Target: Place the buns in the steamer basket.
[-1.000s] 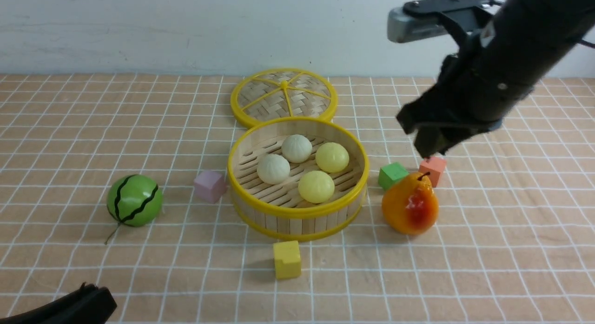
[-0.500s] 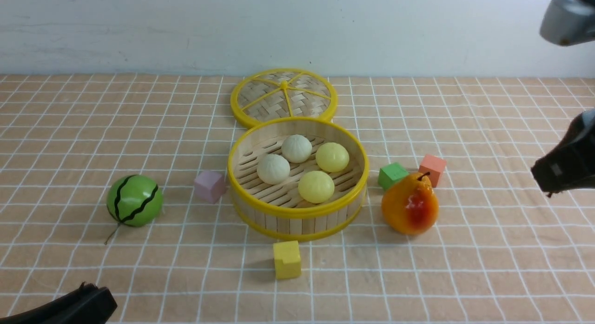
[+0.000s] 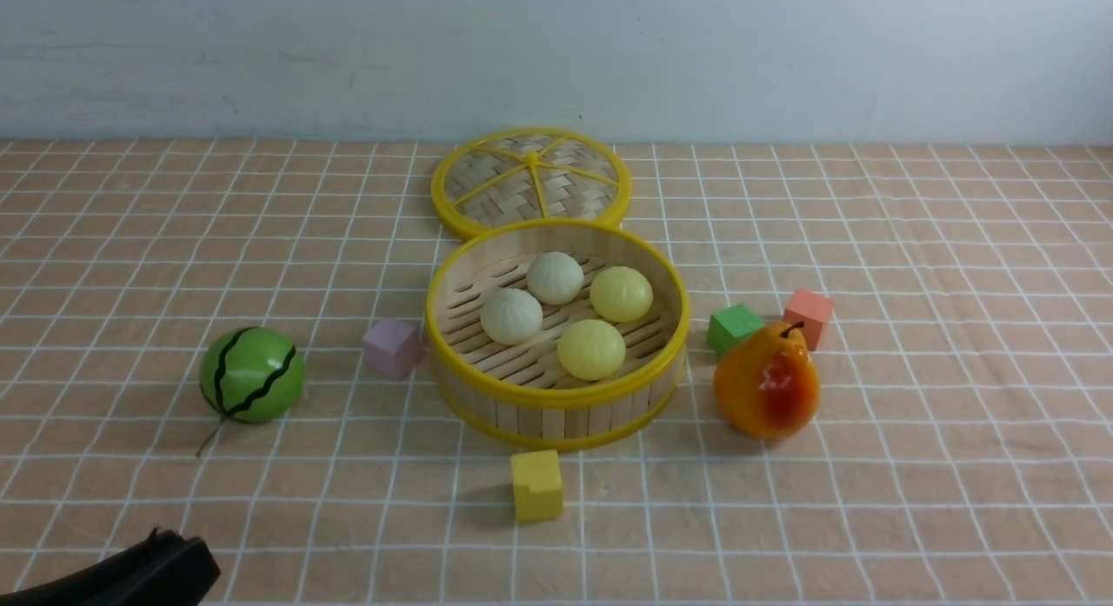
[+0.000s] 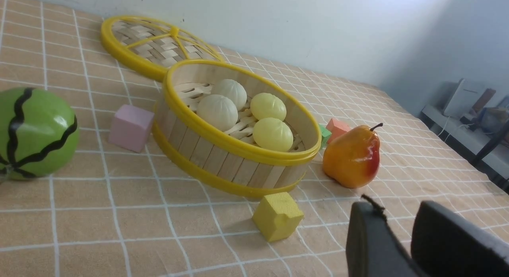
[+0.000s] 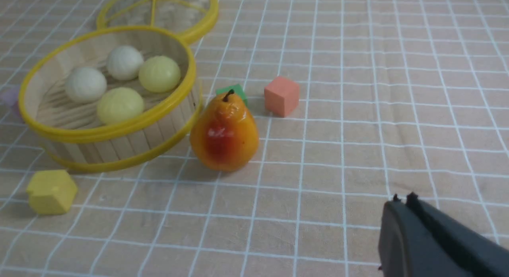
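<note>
Inside the round bamboo-slat steamer basket (image 3: pixel 556 396) sit all four pleated buns (image 3: pixel 592 349); right gripper (image 5: pixel 401 199) pinched shut and empty, left gripper (image 4: pixel 397 229) slightly parted, empty; only risk: a stray arm sweep tipping the basket.

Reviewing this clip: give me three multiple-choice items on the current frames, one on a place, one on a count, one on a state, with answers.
1. Where does the yellow cube lie?
A. on the robot's side of the steamer basket
B. inside the basket
C. on the woven lid

2. How many buns are in the basket?
A. two
B. three
C. four

3. The right tool is:
A. holding the pear
B. shut and empty
C. holding a bun

Answers: 1 A, it sits nearest the camera; 2 C, two off-white and two pale yellow; 3 B, fingers together, nothing between.
</note>
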### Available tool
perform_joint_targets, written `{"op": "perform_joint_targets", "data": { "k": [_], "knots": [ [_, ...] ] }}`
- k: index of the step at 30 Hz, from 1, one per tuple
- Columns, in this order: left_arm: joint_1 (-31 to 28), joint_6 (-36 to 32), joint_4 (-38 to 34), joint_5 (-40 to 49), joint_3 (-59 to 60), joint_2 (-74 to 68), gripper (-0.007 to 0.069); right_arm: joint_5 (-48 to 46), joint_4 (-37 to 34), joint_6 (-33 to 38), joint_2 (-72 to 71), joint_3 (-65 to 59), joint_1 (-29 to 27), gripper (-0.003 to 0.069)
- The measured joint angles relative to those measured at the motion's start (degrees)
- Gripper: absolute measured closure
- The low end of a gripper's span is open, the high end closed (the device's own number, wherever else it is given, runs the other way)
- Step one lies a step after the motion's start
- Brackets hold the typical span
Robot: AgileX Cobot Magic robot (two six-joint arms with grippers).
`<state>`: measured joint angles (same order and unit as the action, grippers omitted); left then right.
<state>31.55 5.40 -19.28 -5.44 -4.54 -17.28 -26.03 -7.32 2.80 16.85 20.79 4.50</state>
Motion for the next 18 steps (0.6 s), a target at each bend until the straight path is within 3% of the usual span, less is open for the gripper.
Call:
{"op": "perform_joint_targets", "data": {
  "k": [6,18],
  "knots": [
    [0.0,0.0,0.0,0.0,0.0,0.0,0.046,7.1,-0.3,-0.5,-15.9,-20.7,-1.8,0.0677],
    [0.0,-0.1,0.0,0.0,0.0,0.0,0.0459,3.8,0.4,-1.6,-17.4,-21.9,-2.8,0.0671]
  ]
}}
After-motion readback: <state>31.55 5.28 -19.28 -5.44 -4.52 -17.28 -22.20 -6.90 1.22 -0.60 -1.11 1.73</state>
